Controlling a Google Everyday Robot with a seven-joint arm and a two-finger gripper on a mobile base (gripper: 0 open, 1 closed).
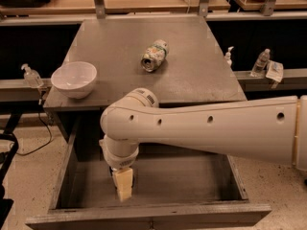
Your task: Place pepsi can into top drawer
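The top drawer is pulled open below the grey cabinet top. My arm reaches in from the right and bends down into the drawer. My gripper points down over the left part of the drawer floor, close to the front panel. The pepsi can does not show; I cannot tell whether it is behind the gripper or lost against the dark drawer floor.
A pale green-and-white can lies on its side on the cabinet top. A white bowl stands at the top's left front corner. A pump bottle stands on the left ledge, and small bottles on the right ledge.
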